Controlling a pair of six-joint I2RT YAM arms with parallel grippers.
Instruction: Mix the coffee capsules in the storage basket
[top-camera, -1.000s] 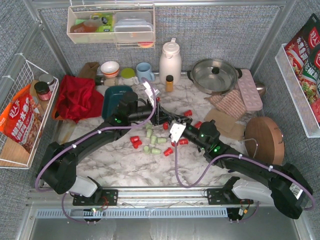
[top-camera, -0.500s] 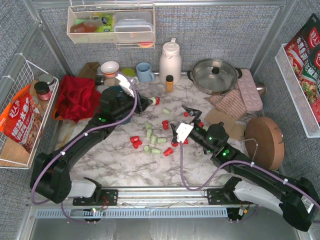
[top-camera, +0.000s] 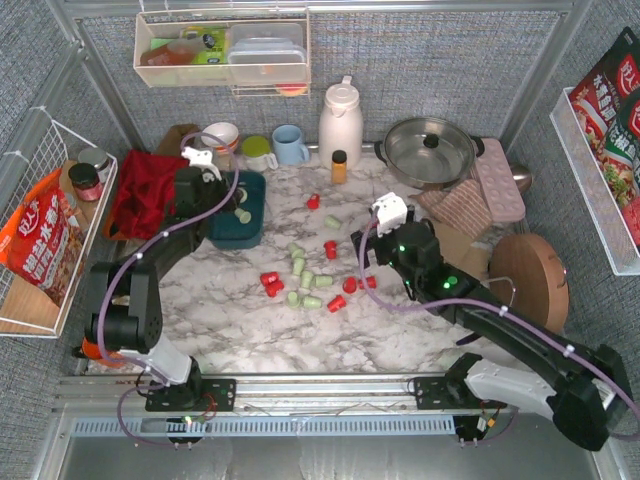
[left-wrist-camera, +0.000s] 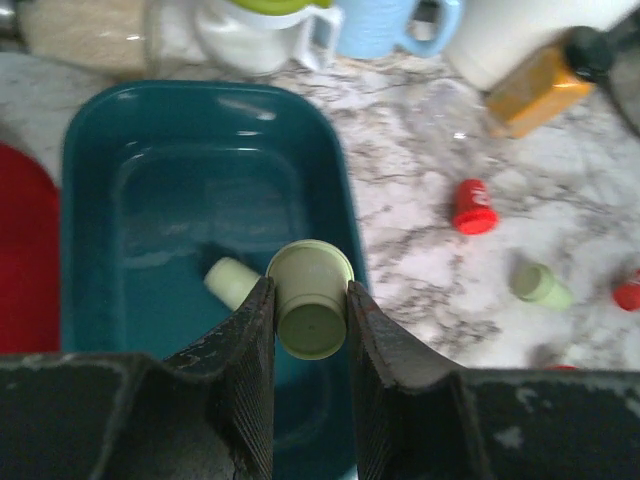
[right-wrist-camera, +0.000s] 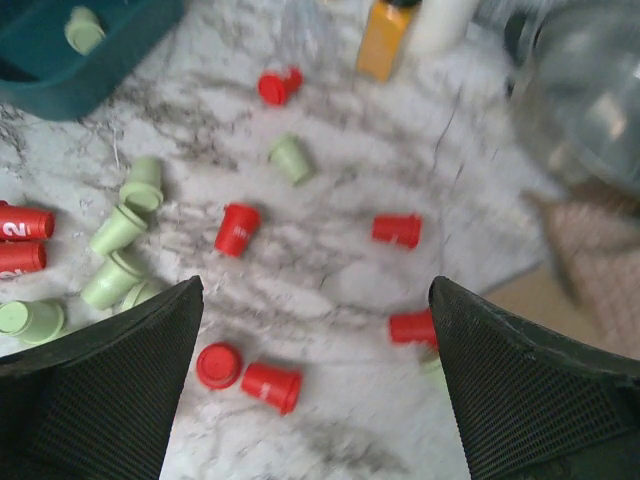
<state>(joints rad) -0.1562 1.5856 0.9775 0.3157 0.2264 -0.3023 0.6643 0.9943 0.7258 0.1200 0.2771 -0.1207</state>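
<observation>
Teal basket (left-wrist-camera: 150, 130), 1 green capsule (left-wrist-camera: 232, 283) inside

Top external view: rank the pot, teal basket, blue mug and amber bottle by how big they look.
1. pot
2. basket, partly hidden, so its place is less sure
3. mug
4. bottle, clearly smallest

1 second ago the left gripper (left-wrist-camera: 308, 300) was at the middle of the table, high above the loose capsules (right-wrist-camera: 238, 228). It has since swung left and toward the back, and now hangs over the basket (left-wrist-camera: 95, 190) with its fingers pinched on 1 green capsule (left-wrist-camera: 312, 318). The right gripper (right-wrist-camera: 315, 290), which was then almost nose to nose with the left one, has pulled away to the right. It now stands wide open above the loose capsules.
</observation>
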